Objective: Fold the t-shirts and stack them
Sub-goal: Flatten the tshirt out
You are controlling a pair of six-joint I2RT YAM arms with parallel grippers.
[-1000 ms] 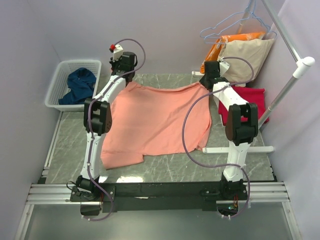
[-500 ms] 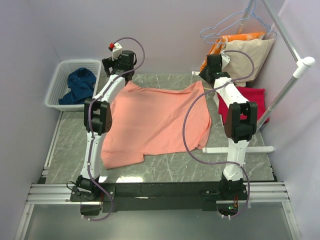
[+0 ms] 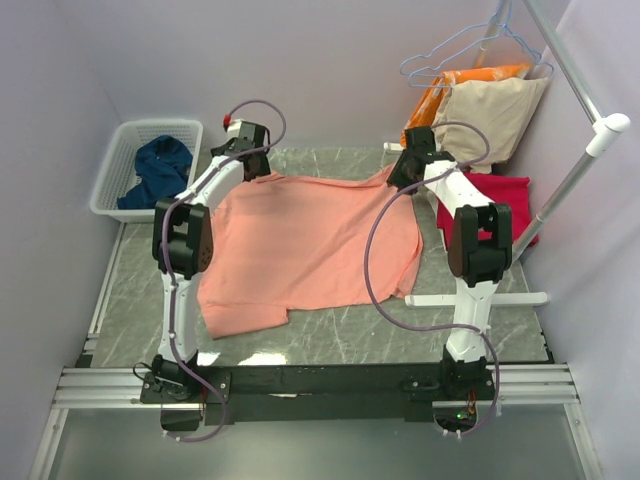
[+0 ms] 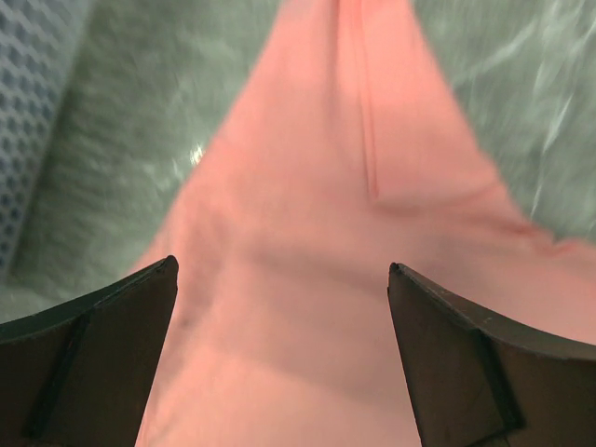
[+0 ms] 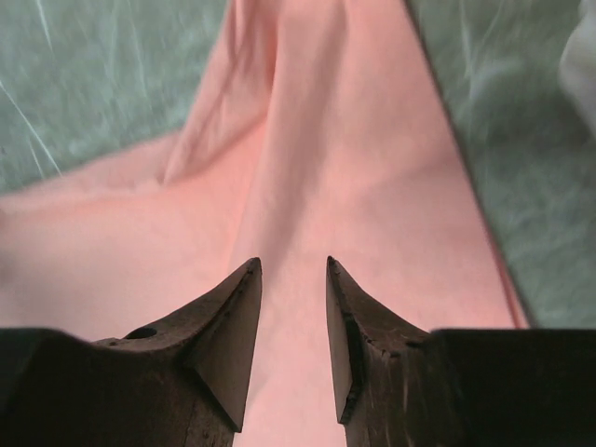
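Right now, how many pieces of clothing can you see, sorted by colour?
salmon-pink shirt: 1
navy-blue shirt: 1
crimson-red shirt: 1
orange garment: 1
beige garment: 1
Total: 5

You are looking at soft, even light from above in the top view. Shadows are falling only faintly, and the desk [image 3: 330,335] is giving off a pale sheen near its front edge. The left wrist view is smearing badly, with the salmon-pink shirt [image 4: 307,279] blurring but the left hand [image 4: 281,264] staying fairly crisp. The right wrist view is rendering the right hand [image 5: 291,263] more crisply, while the desk behind it is going soft.
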